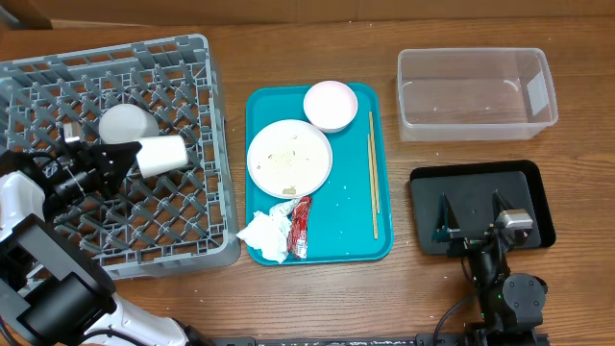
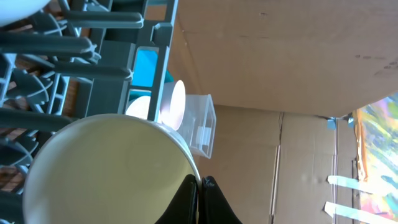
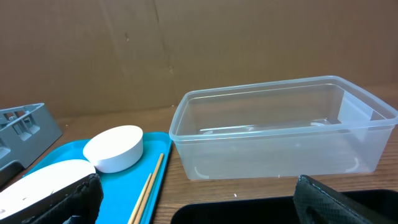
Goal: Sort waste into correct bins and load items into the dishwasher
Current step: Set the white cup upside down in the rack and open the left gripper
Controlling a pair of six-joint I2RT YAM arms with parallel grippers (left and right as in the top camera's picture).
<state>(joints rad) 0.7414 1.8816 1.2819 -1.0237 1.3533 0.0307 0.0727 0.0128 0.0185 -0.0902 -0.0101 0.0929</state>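
Loading, I'd say: the left pincer (image 1: pixel 133 160) clenches the rim of the small white cup (image 1: pixel 165 154), tipped sideways over the large grey plastic lattice dish rack (image 1: pixel 192 58) at nine o'clock; next it needs seating and releasing. The right pincer (image 1: pixel 471 219) gapes at four o'clock.

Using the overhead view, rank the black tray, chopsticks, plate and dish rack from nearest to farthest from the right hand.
1. Black tray, directly under the right hand.
2. Chopsticks, on the teal tray's right side.
3. Plate, left of them on that tray.
4. Dish rack, far left.
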